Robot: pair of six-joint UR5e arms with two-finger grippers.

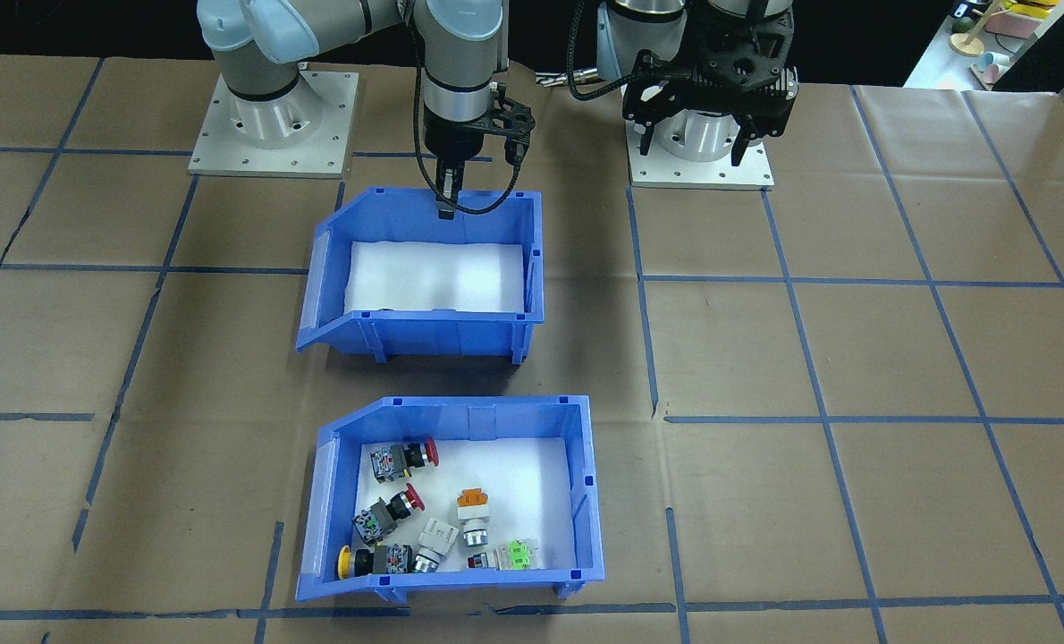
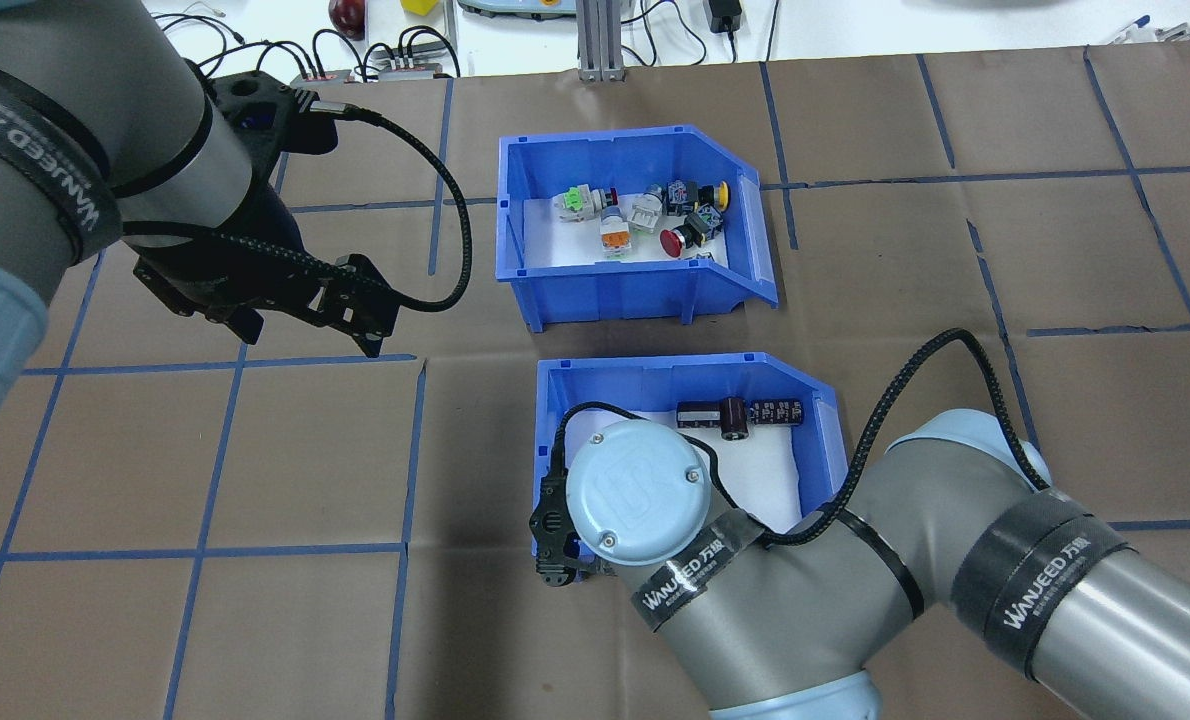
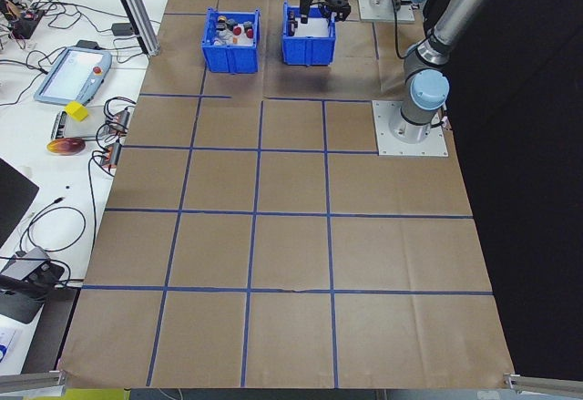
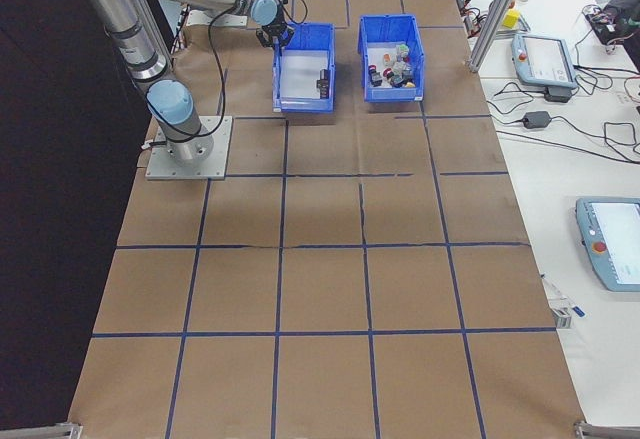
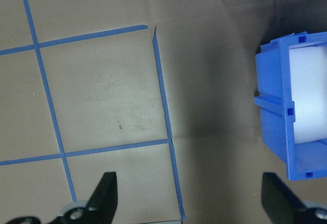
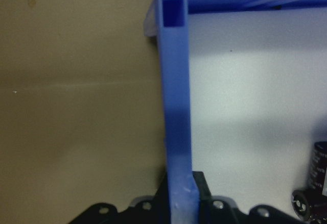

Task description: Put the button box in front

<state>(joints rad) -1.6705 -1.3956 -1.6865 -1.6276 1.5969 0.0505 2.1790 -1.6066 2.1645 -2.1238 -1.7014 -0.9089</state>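
Two blue bins sit on your counter, one behind the other as seen from the robot. Going left to right in the overhead view: your left end effector hangs released over bare paper, jaws spread wide in its wrist view, well to the left of the button box. The button box is the farther bin, holding red, yellow, orange and green switches, its sloped end pointing right and its long axis running left to right. Directly nearer the robot than the button box lies the twin bin with a few dark cylinders. Your right end effector is clenched over the robot-side wall of that twin bin, one finger each side in its wrist view. The button box thus lies beyond the twin bin from the right end effector, and I judge the free left arm the better placed to fetch it.
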